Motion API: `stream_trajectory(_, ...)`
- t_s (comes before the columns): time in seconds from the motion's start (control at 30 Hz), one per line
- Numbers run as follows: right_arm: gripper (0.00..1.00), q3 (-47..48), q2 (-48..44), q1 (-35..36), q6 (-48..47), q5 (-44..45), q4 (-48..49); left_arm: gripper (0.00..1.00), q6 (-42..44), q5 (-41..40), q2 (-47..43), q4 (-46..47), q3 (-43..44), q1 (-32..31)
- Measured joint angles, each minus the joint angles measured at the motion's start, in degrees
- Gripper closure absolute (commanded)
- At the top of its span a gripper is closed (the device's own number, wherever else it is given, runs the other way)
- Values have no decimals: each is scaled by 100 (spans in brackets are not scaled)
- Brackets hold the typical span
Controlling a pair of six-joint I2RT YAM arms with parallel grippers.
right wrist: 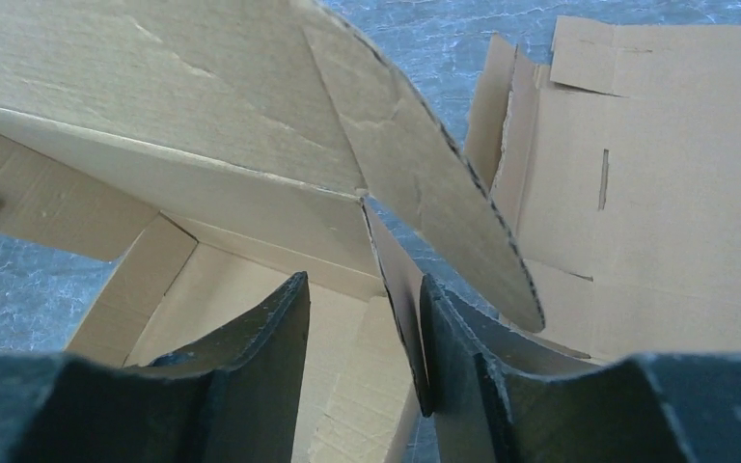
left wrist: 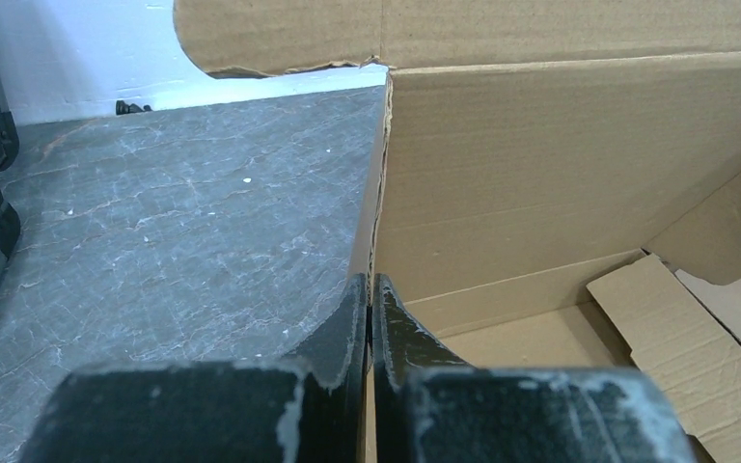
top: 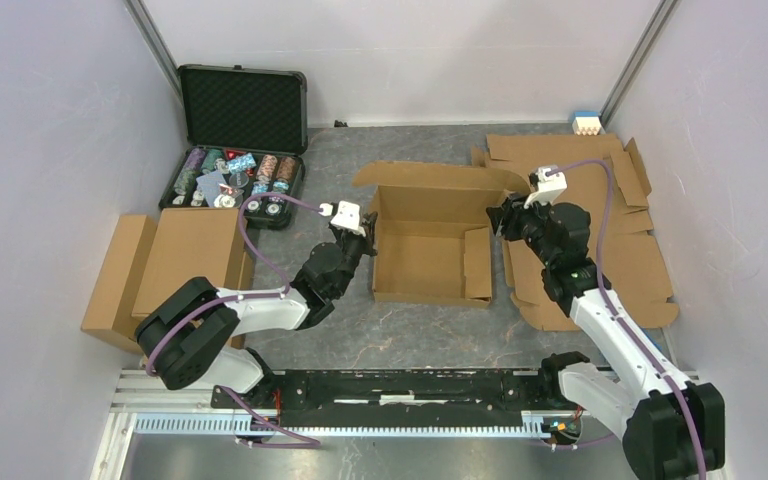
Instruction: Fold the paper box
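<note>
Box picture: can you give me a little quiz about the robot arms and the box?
1. True or false: the left gripper pinches the box's left wall.
2. What is in the black case? A chips, B socks, C spoons.
3. Are the right gripper's jaws open or shut?
Key: 1 true; 2 A; 3 open, around the right wall.

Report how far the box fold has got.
Done: the paper box stands as a tray, base flat, back wall up. In hand: left fingers pinch its left wall; right fingers straddle the right wall, not closed. Left: seat the side walls and shut the lid flap, open at the back.
</note>
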Motion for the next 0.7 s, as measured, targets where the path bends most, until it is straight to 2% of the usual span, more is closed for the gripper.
stream_trajectory(0.1, 49, 74, 26, 2, -26, 33, -85, 98, -2, -2, 0, -20, 13, 0)
stream_trajectory(0.23, 57, -70, -24, 2, -219, 157, -37, 98, -2, -2, 0, -26, 13, -2)
stream_trajectory(0.43, 78, -192, 20, 2, -317, 323, -79, 98, 0, 0, 0, -68, 44, 0)
stream_trajectory(0.53, 82, 109, 164, 2, -251, 391, -424, 98, 0, 42, -2, -155, 90, 0)
stream_trajectory(0.7, 82, 1093, 610, 7, -44, 557, -1231, 98, -35, 122, -136, -673, 284, 0)
